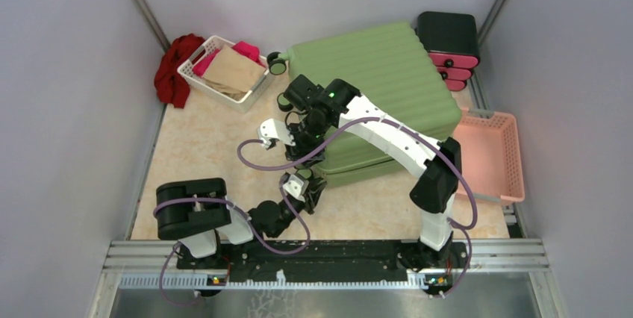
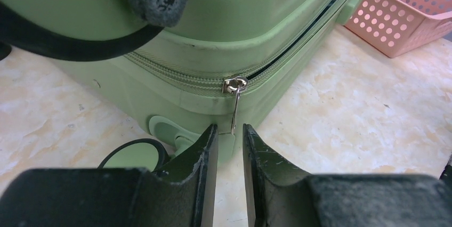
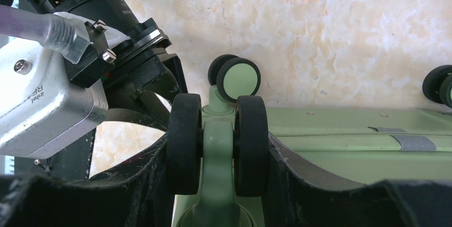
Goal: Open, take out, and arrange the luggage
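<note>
Jaws of the left gripper (image 2: pixel 230 131) stand narrowly apart around the silver zipper pull (image 2: pixel 235 99) of the light-green ribbed hard-shell suitcase (image 1: pixel 388 72) lying mid-table, whose black twin wheel (image 3: pixel 184 142) the right gripper (image 3: pixel 217 150) clamps, likely steadying it.

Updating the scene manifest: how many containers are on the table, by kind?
Suitcases: 1, the green luggage
Baskets: 2, the white basket with clothes in it and the pink basket
Drawer boxes: 1, the black-and-pink drawer box
Total: 4
</note>
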You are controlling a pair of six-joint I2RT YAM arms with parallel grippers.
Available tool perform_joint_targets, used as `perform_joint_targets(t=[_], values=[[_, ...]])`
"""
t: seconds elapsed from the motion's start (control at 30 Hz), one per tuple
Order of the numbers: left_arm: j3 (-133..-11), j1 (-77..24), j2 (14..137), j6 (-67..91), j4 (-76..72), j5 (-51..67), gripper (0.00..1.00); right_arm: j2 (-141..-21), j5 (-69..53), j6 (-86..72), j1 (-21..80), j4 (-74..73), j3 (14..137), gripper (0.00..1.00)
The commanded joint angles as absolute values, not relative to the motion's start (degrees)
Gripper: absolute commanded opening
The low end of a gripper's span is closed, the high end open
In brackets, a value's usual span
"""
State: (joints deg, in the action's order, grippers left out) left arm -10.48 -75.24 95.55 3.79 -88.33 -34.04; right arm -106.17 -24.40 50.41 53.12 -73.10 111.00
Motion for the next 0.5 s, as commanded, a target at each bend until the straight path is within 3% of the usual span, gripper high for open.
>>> perform_joint_targets(t=[0.0,0.47], values=[[-11.22,-75.50,94.21,4.79,-102.69,-34.19,0.29,-100.15,-28.48,48.69,52.95,-69.35,112.24,0.00],[-10.52,-75.50,91.49,5.91,-102.61,-33.10,0.31,-100.78,-28.40,48.69,52.91,-69.72,112.61,0.00]])
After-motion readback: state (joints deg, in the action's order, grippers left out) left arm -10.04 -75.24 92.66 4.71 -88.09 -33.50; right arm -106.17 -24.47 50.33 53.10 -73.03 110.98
